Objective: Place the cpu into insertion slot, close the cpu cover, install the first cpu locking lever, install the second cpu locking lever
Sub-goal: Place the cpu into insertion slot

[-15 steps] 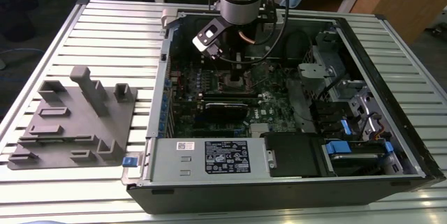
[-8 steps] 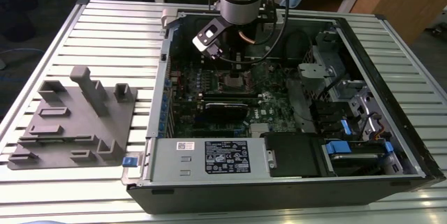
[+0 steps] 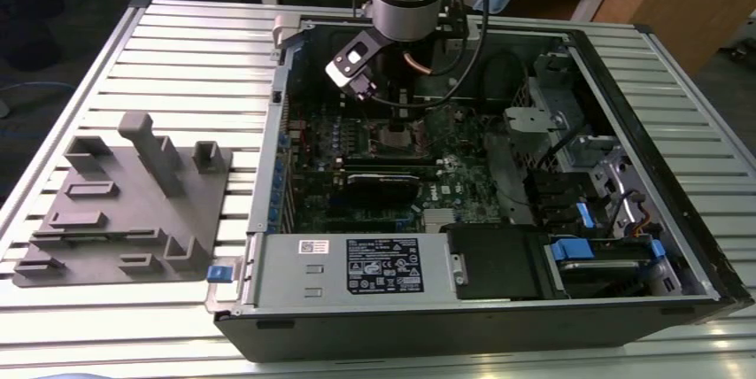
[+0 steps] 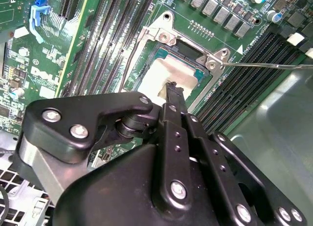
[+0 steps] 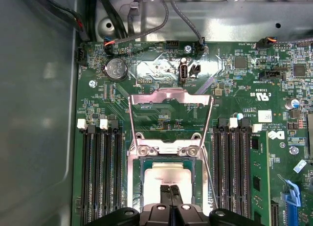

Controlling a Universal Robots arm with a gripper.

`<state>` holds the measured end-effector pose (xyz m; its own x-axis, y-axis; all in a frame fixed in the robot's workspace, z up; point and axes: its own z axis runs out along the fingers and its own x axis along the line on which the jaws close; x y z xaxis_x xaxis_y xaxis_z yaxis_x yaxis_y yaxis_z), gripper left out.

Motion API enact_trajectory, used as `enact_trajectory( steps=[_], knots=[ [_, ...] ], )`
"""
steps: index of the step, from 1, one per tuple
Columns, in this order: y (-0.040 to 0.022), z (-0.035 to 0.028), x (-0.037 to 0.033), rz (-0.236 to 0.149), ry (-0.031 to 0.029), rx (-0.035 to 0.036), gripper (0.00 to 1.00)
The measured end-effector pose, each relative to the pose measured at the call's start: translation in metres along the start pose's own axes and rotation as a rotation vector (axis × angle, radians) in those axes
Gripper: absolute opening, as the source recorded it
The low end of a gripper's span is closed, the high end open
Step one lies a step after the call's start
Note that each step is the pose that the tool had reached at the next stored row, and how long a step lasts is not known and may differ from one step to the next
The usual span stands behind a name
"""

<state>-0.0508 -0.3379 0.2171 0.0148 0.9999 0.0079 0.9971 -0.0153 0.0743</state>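
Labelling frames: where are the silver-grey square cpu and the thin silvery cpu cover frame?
silver-grey square cpu (image 5: 168,174), first wrist view, its bare metal top.
thin silvery cpu cover (image 5: 168,92), first wrist view, bar opposite the hinge.

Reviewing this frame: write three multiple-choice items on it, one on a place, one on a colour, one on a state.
1. Where does the cpu lie? A in the insertion slot; B on the grey fixture; C on the power supply.
2. Motherboard colour? A red; B green; C blue.
3. The cpu cover is: A shut over the cpu; B swung open; C missing.
Key: 1 A, its silver top sits within the slot's rim; 2 B, the board is green; 3 B, the frame stands hinged back beyond the cpu.
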Motion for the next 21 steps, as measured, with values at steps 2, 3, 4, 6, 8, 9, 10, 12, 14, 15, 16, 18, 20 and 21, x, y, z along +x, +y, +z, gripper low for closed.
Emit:
enact_trajectory(
  steps=[2,3,4,6,8,9,10,12,14,15,16,18,20,21],
  knots=[
    [-0.0002,0.0031,0.0000,0.000,-0.0002,0.0001,0.11],
    [-0.0004,0.0049,0.0000,0.000,-0.0001,0.0001,0.11],
    [-0.0005,0.0067,-0.0001,0.000,-0.0001,0.0001,0.11],
    [-0.0007,0.0100,-0.0001,0.000,0.0000,0.0000,0.11],
    [-0.0008,0.0103,-0.0001,0.000,-0.0001,0.0001,0.11],
    [-0.0008,0.0103,-0.0001,0.000,-0.0002,0.0001,0.11],
    [-0.0008,0.0105,0.0002,0.000,0.0000,0.0000,0.11],
    [-0.0008,0.0108,0.0011,0.000,0.0003,0.0000,0.11],
    [-0.0008,0.0113,0.0013,0.000,0.0004,0.0000,0.11],
    [-0.0009,0.0120,0.0013,0.000,0.0003,0.0000,0.11],
    [-0.0010,0.0130,0.0013,0.000,0.0004,-0.0001,0.11],
    [-0.0012,0.0152,0.0013,0.000,0.0003,0.0001,0.11],
    [-0.0013,0.0164,0.0013,0.000,0.0003,0.0001,0.11],
    [-0.0013,0.0164,0.0013,0.000,0.0002,0.0001,0.11]
  ],
)
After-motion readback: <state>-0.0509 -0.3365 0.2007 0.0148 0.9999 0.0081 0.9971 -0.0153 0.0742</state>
